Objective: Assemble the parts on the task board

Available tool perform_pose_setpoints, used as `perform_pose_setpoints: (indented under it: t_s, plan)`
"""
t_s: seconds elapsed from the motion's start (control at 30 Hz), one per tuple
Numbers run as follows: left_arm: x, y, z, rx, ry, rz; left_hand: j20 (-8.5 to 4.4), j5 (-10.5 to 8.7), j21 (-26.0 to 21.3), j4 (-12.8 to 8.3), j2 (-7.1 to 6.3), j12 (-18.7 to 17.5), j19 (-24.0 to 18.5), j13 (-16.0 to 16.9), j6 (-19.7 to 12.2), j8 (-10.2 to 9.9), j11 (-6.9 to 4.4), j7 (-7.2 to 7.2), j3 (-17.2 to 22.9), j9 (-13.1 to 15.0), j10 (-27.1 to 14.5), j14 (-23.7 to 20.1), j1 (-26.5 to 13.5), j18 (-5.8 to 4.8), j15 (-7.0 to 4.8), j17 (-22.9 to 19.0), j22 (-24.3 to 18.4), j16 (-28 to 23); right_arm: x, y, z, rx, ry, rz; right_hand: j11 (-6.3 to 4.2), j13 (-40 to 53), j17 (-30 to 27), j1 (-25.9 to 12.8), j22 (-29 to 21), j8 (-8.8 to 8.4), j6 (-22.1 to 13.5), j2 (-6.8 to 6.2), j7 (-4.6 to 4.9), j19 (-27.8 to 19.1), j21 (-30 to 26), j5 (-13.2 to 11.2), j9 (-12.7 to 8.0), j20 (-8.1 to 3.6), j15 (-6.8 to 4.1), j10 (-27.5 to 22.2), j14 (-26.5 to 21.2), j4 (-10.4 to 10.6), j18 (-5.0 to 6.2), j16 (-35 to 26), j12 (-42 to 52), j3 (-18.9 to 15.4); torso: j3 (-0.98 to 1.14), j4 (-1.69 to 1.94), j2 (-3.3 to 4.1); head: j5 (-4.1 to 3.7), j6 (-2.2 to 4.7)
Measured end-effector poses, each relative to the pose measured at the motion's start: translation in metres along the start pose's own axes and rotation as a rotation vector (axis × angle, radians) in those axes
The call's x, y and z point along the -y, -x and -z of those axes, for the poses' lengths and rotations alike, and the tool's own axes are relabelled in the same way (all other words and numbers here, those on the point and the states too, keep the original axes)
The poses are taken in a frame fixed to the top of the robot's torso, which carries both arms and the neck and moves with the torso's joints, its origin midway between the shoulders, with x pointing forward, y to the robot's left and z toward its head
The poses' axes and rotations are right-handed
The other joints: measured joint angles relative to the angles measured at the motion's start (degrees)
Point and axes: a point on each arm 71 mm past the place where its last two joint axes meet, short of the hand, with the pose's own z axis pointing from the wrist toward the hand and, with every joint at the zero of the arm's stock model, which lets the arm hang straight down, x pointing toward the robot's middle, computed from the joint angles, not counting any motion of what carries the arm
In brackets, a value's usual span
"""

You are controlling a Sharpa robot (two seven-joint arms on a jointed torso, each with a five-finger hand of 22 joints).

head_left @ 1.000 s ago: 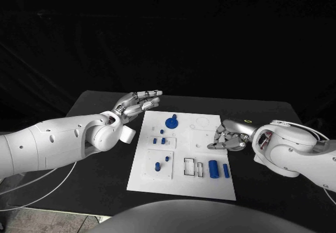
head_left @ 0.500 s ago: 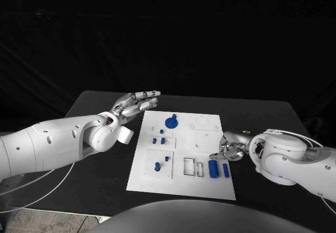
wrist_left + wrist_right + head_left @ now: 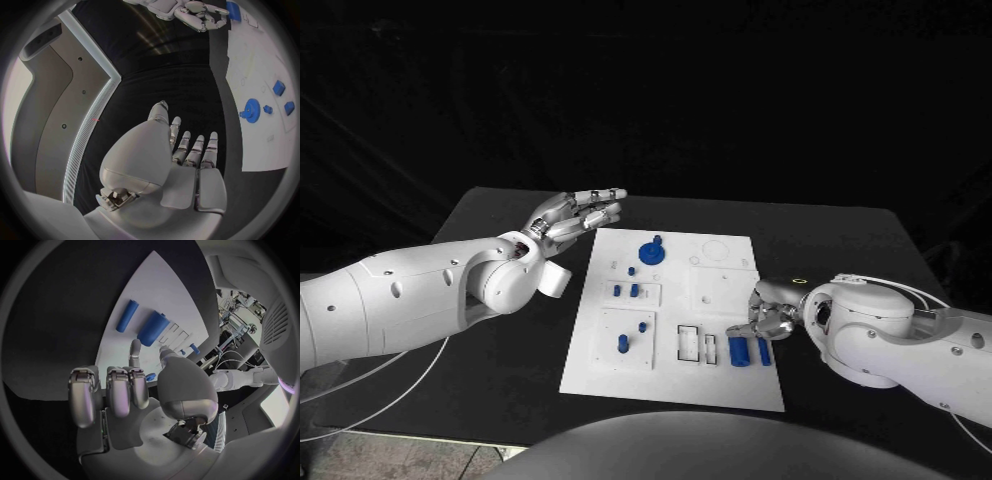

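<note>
Since a second ago, my right hand (image 3: 770, 318) had slid nearer along the task board's (image 3: 678, 385) right edge, fingers curled in and holding nothing I could make out; it sat just above two blue cylinders (image 3: 749, 350) lying side by side near that edge.

Head view: I saw the flat white board on the black table (image 3: 488, 250) with bare tabletop open on both sides. A blue gear (image 3: 653, 251) stood at its far end, small blue pegs (image 3: 629, 290) below it, and a blue pin (image 3: 625, 342) sat in a raised square tray (image 3: 627, 338). Left hand (image 3: 577, 212) hovered off the board's far-left corner, fingers straight and apart, empty.

Left wrist view: flat palm and fingers (image 3: 190, 150) extended over dark table; gear (image 3: 252, 108) and pegs (image 3: 283, 96) on the board beyond.

Right wrist view: smooth metal fingers (image 3: 109, 392) folded down; thick and thin cylinders (image 3: 144, 324) lay parallel on the matte board (image 3: 156, 285).
</note>
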Motion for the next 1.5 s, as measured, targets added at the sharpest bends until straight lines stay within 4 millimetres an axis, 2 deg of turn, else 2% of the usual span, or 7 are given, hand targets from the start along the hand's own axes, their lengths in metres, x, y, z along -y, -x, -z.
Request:
perform_pose_setpoints:
  t_s: [0.5,0.83,0.93,1.0,1.13,1.37,1.5]
  plan:
    - [-0.001,-0.001,0.0,-0.008,0.007,0.005,0.0,0.0,0.0,0.0,0.22,0.0,0.0,-0.01,0.21,0.0,0.0,0.21,0.0,-0.01,0.0,0.0,0.22,0.0,0.0,0.0,0.01,0.0,0.002,-0.016,-0.007,-0.039,-0.026,0.004,0.0,-0.01,-0.01,-0.6,-0.01,-0.24,0.19,-0.6,-0.19,0.21,0.0,-2.21,1.52,-0.2,-0.41,0.0,-0.01,0.01,0.0,0.0,0.0,0.3,0.0,0.01,0.01,-0.01,0.0]
    - [-0.002,-0.002,-0.001,-0.012,0.011,0.007,-0.21,0.0,0.0,0.0,0.22,0.0,0.21,-0.02,0.2,0.23,0.0,0.21,0.0,0.04,0.0,0.0,0.22,0.0,0.0,0.0,0.01,0.0,-0.003,-0.025,-0.012,-0.057,-0.019,0.008,0.0,-0.02,-0.02,1.63,-0.02,-2.14,0.32,-1.02,-0.07,0.0,0.0,-1.71,2.11,-0.41,-0.41,0.0,-0.01,-0.78,0.0,0.0,0.0,1.1,0.03,0.01,0.02,0.0,0.0]
    - [-0.002,-0.002,-0.001,-0.015,0.014,0.009,-0.21,0.0,0.0,0.0,0.22,0.0,0.21,-0.02,0.2,0.23,0.0,0.21,0.0,0.04,0.0,0.0,0.22,0.0,0.0,0.0,0.01,0.0,-0.005,-0.026,-0.014,-0.06,-0.016,0.008,0.0,-0.02,-0.02,3.14,-0.02,-3.86,-0.13,-1.16,0.36,0.0,-0.01,-0.21,1.92,-0.41,-0.4,0.0,-0.01,-1.27,0.0,0.0,0.0,1.59,0.03,0.01,0.02,-0.02,0.0]
    - [-0.003,-0.002,-0.001,-0.016,0.015,0.009,-0.21,0.0,0.0,0.0,0.22,0.0,0.21,-0.02,0.2,0.23,0.0,0.21,0.0,0.04,0.0,0.0,0.22,0.0,0.0,0.0,-0.05,0.0,-0.006,-0.026,-0.015,-0.06,-0.014,0.007,0.01,-0.02,-0.02,4.35,-0.02,-5.02,-0.57,-1.24,0.67,0.0,0.0,2.15,1.78,-0.4,-0.4,0.0,-0.01,-1.81,0.0,0.0,0.0,2.06,0.03,0.01,0.02,-0.02,0.0]
    - [-0.003,-0.002,-0.001,-0.017,0.019,0.011,-0.21,0.0,0.0,0.0,0.22,0.0,0.21,0.02,0.41,0.23,0.0,0.41,0.0,0.03,0.0,0.0,0.22,0.0,0.0,0.0,-0.06,0.0,-0.007,-0.025,-0.016,-0.057,-0.007,0.004,0.02,-0.02,-0.02,6.8,-0.02,-7.26,-0.73,-1.6,0.75,0.0,-0.01,10.9,1.16,-0.4,-0.4,0.0,-0.01,-4.08,0.0,0.0,-0.01,3.12,0.03,0.01,0.01,-0.04,0.0]
    - [-0.004,-0.003,-0.001,-0.02,0.023,0.012,-0.21,0.22,0.0,-0.07,0.14,0.0,0.21,0.02,0.41,0.22,0.21,0.41,0.08,0.03,0.21,0.0,0.6,0.0,0.0,0.0,-0.06,0.0,-0.008,-0.023,-0.016,-0.065,0.001,-0.031,0.13,-0.03,0.02,9.56,-0.03,-10.9,-0.68,-3.47,1.11,0.0,-0.01,32.21,1.06,-0.4,-0.37,0.09,0.0,-4.56,-0.01,0.0,-0.01,3.66,0.02,0.01,0.01,-0.05,0.0]
    - [-0.004,-0.003,-0.001,-0.02,0.025,0.013,-0.21,0.39,0.0,-0.17,0.22,-0.01,0.21,0.02,0.41,0.23,0.21,0.41,0.17,0.03,0.21,0.0,0.68,0.0,0.0,-0.01,-0.06,0.0,-0.005,-0.024,-0.017,-0.08,-0.004,-0.087,0.15,-0.03,0.02,9.77,-0.03,-11.48,-0.57,-3.68,1.02,0.0,-0.01,34.96,1.04,-0.4,-0.36,0.1,0.0,-4.19,0.0,0.0,-0.01,4.03,0.02,0.02,-0.02,0.13,0.0]
